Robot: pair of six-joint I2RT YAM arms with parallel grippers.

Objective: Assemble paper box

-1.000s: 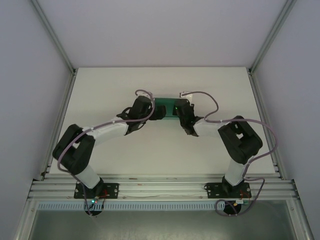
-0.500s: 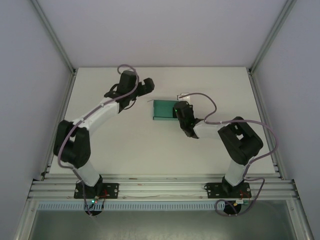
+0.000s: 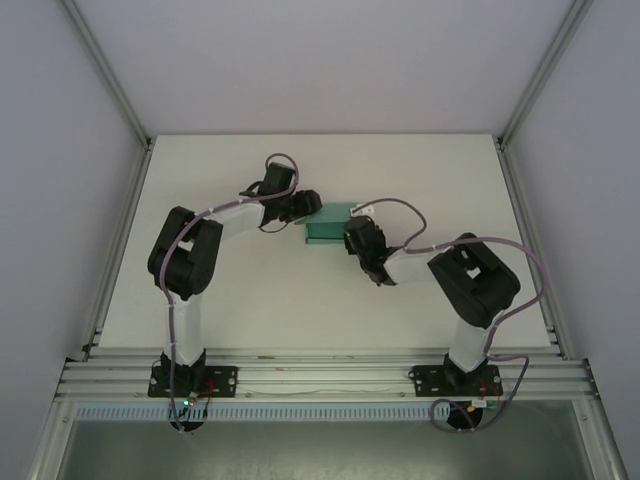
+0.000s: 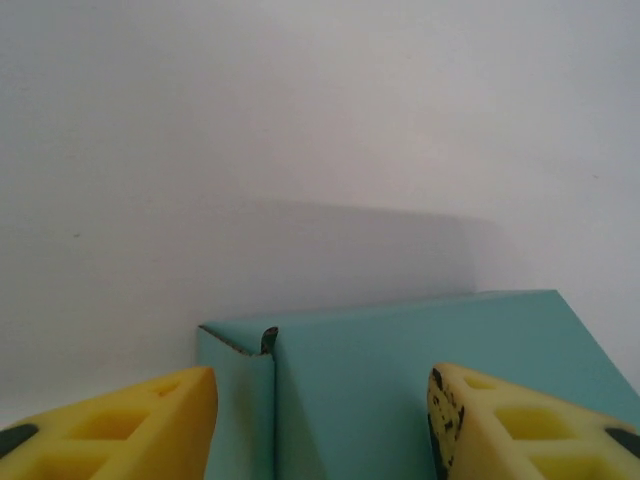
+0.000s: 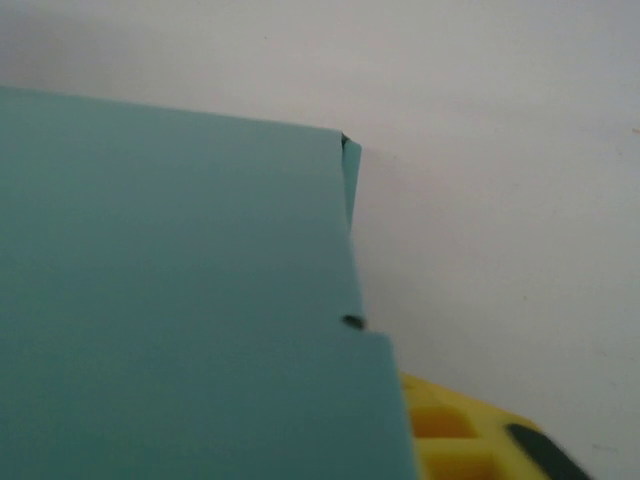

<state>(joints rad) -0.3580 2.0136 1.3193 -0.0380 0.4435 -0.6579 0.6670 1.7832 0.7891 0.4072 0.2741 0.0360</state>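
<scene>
Sitting on the counter, centre-far: teal paper box — left end effector at its left end, jaws moderately wide, astride one corner; right end effector at near-right corner — opening hidden, cannot tell.

Bright even light; paper box throws soft shadow; wrist cams blurry, poss. defocused.

Top cam fixed high behind the arm bases, looking down over the whole table, both wrist cams low and very close, facing the teal paper box from its left and right sides, box shared by all three.
</scene>
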